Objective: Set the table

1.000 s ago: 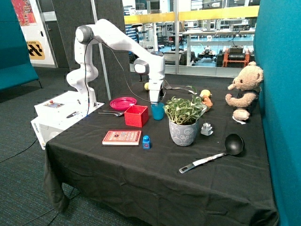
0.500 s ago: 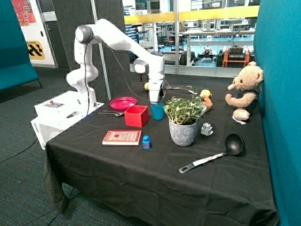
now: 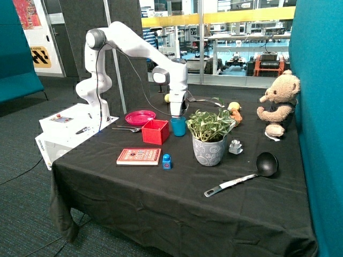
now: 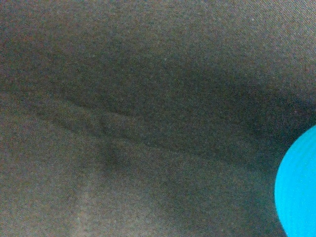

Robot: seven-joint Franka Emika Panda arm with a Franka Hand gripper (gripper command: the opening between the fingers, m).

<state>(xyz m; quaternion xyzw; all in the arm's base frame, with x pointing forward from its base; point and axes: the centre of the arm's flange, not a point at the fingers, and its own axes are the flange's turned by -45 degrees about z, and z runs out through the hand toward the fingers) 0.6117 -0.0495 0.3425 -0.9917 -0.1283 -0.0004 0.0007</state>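
Item 1, my gripper [image 3: 178, 114]: lowered onto the rim of the blue cup [image 3: 179, 127]. Whether it is spread or pinching the cup I cannot tell; the outside view hides that behind my wrist, and the wrist view shows none of the gripper at all.

Item 2, blue cup: upright on the black table [image 3: 177, 198], between the red box [image 3: 155, 131] and the potted plant [image 3: 210, 135]. In the wrist view only a curved edge of it appears [image 4: 298, 190], at the border of the picture.

Item 3, pink plate [image 3: 140, 117]: on the table beyond the red box, toward my base. Outside view only.

Item 4, cutlery [image 3: 126, 128]: lying flat just beside the plate, near the red box. Outside view only.

Item 5, red book [image 3: 139, 156]: flat, in front of the red box, with a small blue block [image 3: 166, 161] just beside it.

Item 6, black ladle [image 3: 247, 173]: lying near the table's front corner, bowl toward the teal wall.

Item 7, teddy bear [image 3: 278, 103]: seated against the teal wall, well apart from the cup.

Item 8, small grey object [image 3: 236, 146]: between the plant pot and the bear.

Item 9, tablecloth: the wrist view shows it close up, dark fabric with a low crease [image 4: 103, 123], which the outside view does not reveal.
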